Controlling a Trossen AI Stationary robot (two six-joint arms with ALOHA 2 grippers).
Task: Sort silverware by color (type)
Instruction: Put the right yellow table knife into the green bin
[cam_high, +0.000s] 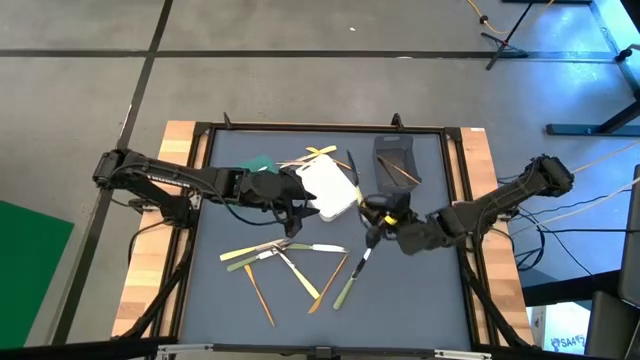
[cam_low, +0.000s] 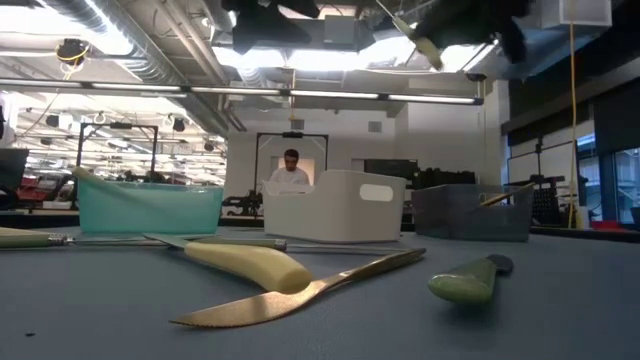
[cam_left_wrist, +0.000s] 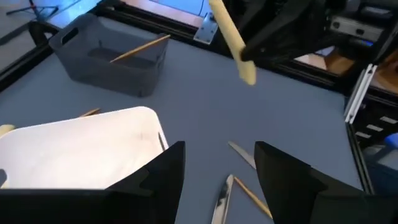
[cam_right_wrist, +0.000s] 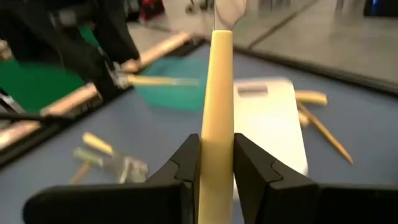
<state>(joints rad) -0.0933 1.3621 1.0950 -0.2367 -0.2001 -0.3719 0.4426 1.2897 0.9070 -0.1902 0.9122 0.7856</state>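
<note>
My right gripper (cam_high: 380, 222) hangs above the table's middle, just on the near side of the grey bin, shut on a pale yellow utensil (cam_right_wrist: 216, 93). My left gripper (cam_left_wrist: 217, 168) is open and holds nothing; it hovers at the near edge of the white bin (cam_high: 330, 188). Several utensils (cam_high: 285, 252) in pale yellow, light green, orange-brown and silver lie flat on the grey mat below both grippers. Two pale yellow ones (cam_high: 320, 153) lie by the white bin's far side. An orange-brown one (cam_left_wrist: 140, 48) leans inside the grey bin (cam_high: 397, 160). My right gripper pinches the pale yellow utensil by its handle (cam_right_wrist: 215, 146) between the two fingers (cam_right_wrist: 186, 162), which lie across it. The handle runs forward out of the jaws, and its silver end (cam_right_wrist: 227, 12) points away from the wrist. The utensil is lifted clear of the table (cam_low: 425, 45).
A green bin (cam_high: 262, 165) stands left of the white bin. A black frame (cam_high: 320, 128) rims the mat, with wooden boards on either side. A person sits beyond the far edge in the low view (cam_low: 291, 170). A bare stretch of mat (cam_high: 420, 300) lies near the front right.
</note>
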